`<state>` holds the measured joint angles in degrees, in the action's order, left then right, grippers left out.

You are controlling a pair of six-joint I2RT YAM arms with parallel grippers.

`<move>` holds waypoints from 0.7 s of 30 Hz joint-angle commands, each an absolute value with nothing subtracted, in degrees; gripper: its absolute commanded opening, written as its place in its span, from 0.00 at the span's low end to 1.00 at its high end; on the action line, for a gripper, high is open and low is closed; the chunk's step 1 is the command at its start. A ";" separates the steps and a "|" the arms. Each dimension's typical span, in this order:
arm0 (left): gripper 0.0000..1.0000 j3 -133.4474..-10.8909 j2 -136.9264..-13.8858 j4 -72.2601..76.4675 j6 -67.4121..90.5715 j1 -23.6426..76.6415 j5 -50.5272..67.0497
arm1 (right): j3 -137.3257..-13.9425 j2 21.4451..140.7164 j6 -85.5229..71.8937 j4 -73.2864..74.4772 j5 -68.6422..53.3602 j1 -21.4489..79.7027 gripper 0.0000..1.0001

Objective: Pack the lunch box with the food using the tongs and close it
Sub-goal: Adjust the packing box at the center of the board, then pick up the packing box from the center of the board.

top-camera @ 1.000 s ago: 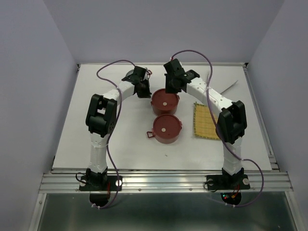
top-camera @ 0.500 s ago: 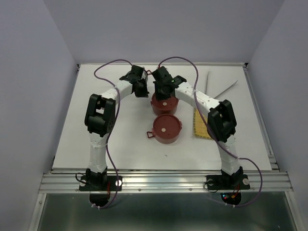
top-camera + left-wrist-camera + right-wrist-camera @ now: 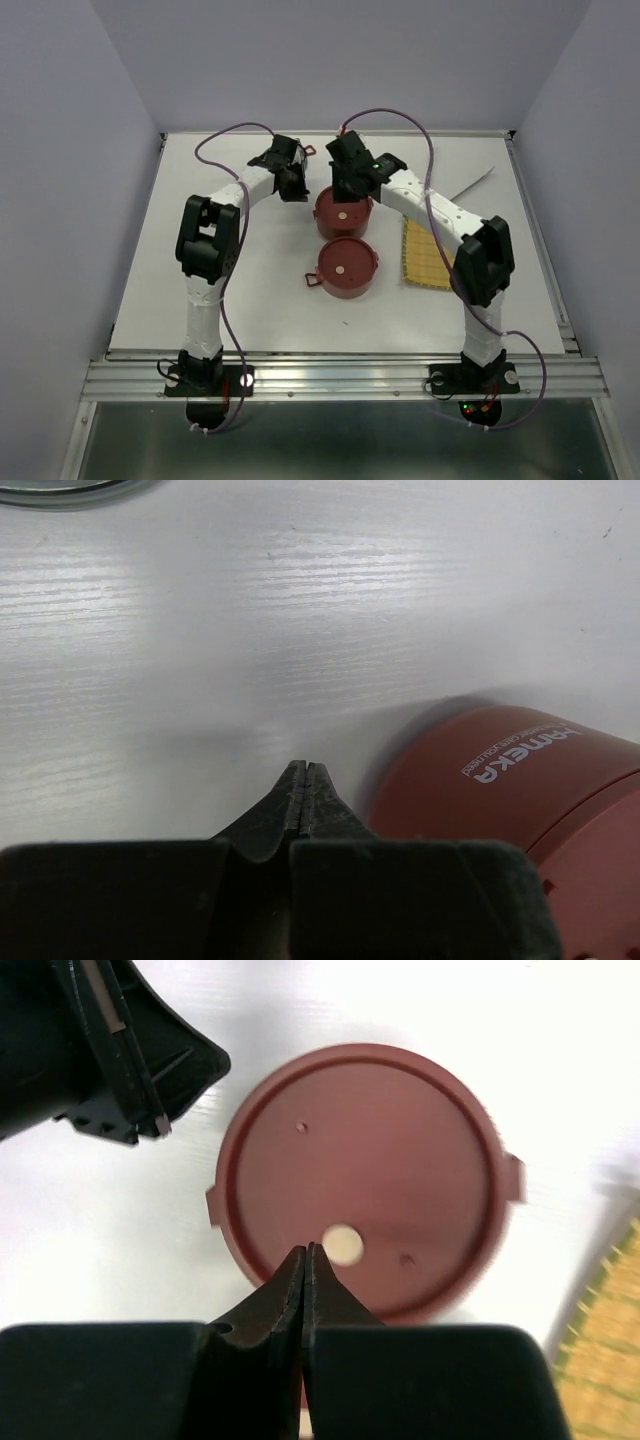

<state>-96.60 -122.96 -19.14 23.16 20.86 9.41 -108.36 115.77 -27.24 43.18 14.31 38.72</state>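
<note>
The table (image 3: 250,300) holds two lidded lunch box bowls (image 3: 343,209) (image 3: 346,268), one yellow mat (image 3: 425,255) and one pair of tongs (image 3: 472,182).

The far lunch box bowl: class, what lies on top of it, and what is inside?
A flat red lid with a pale centre dot covers it; the shut right gripper hangs over the lid. The lid hides whatever is inside.

Seen from above, the left arm (image 3: 205,300) at lower left and the right arm (image 3: 480,325) at lower right are showing white shells broken by chunky black joint housings. Thin purple cables (image 3: 385,110) are looping alongside them, and small red and green lights (image 3: 476,407) are glowing under the right base (image 3: 475,378). In the wrist views, the left gripper (image 3: 303,770) and right gripper (image 3: 304,1255) are showing matte black, wedge-shaped fingers
</note>
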 commanded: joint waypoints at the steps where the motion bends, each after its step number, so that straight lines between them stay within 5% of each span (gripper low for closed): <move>1: 0.00 -98.00 -117.78 -18.81 22.50 20.57 9.67 | -103.20 105.04 -29.44 43.15 18.89 39.20 0.01; 6: 0.00 -96.77 -116.28 -18.98 22.68 20.57 9.23 | -89.59 95.55 -33.21 42.19 18.20 39.20 0.07; 11: 0.00 -89.59 -111.46 -18.02 24.25 20.57 8.79 | -74.02 84.93 -38.40 40.35 13.28 39.20 0.43; 14: 0.00 -82.30 -106.19 -16.26 25.66 20.65 7.40 | -68.05 81.92 -40.08 38.24 9.94 39.20 0.56; 21: 0.00 -69.37 -93.70 -15.82 29.00 20.83 4.22 | -68.90 85.77 -38.15 38.58 9.49 39.20 0.56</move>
<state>-73.49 -99.77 -16.99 26.79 20.88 6.61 -67.20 84.66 -38.00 41.15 10.59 38.72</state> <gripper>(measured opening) 0.030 0.563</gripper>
